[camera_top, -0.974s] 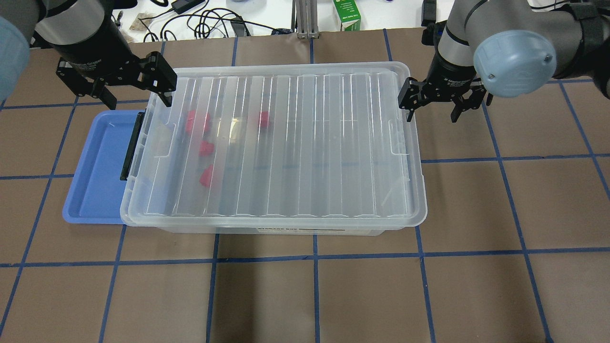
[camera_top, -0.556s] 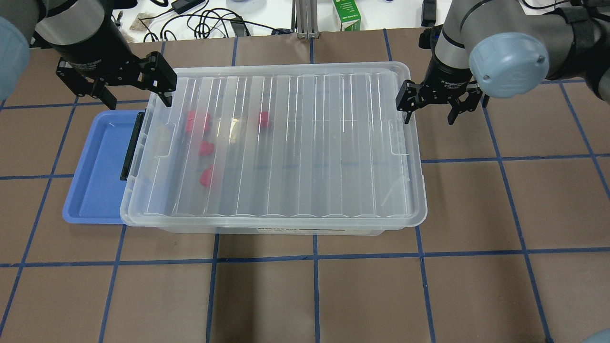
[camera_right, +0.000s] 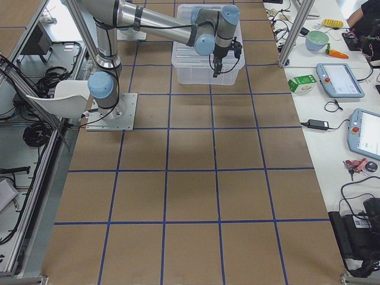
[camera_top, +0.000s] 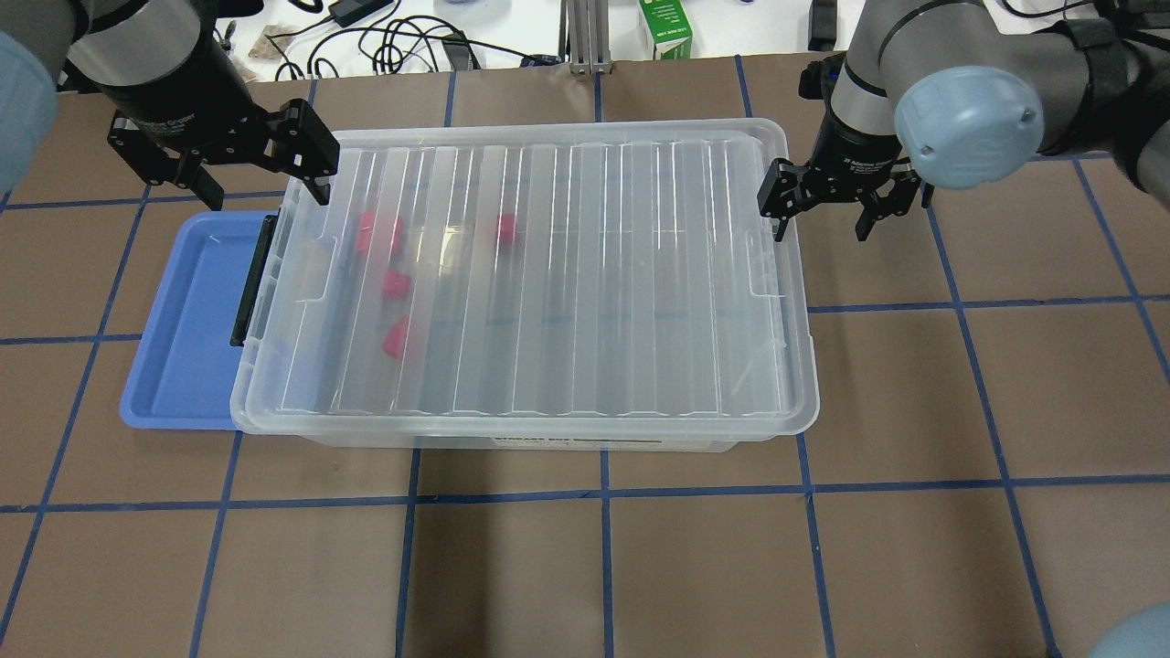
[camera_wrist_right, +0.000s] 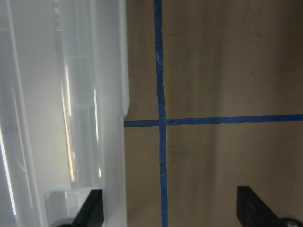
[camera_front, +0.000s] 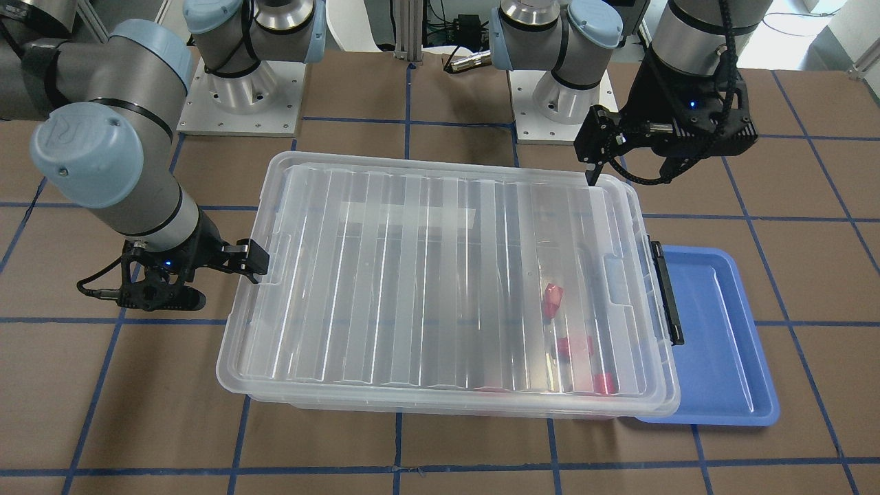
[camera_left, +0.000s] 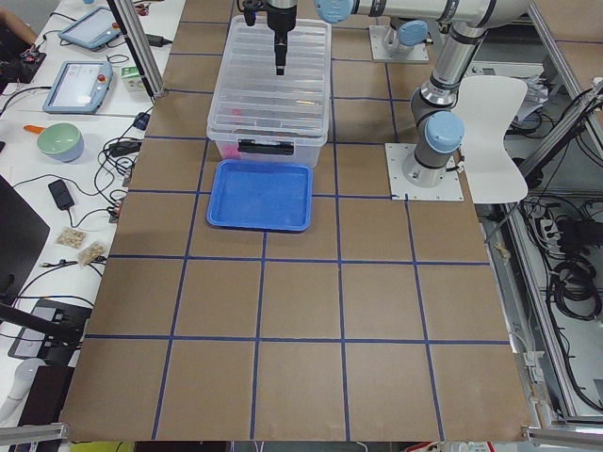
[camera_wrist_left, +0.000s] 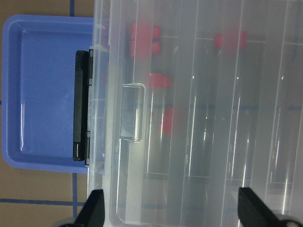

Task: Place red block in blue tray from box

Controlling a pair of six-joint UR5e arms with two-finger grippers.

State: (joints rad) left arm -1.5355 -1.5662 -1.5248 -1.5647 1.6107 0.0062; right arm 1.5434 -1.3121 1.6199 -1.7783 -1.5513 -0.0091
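Red block (camera_top: 395,285): inside the box (camera_top: 526,423), toward its latch end. It is one of several red pieces showing through the closed lid (camera_top: 585,274), and none is out yet.
Blue tray (camera_top: 187,320): on the surface just beside the box's latch end, with no block in it. Its nearer edge is tucked under the box's overhanging rim.
Left end effector (camera_top: 268,196): spread wide and holding nothing, above the box's far corner at the latch end.
Right end effector (camera_top: 821,228): also wide and holding nothing, at the box's opposite short end. One finger is over the rim, the other over the surface beside the box.
Step in hand: we judge this to be the opening stage, since the lid is on and no block can be reached.
Next move: we expect the lid needs sliding clear of the latch end — probably by the right gripper alone, without shoving the box onto the tray.
Hard to make out: the lid's ribs blur the blocks, so we can't read their exact count or which way the knobs point. We can see, though, that the box's right end has no black latch.
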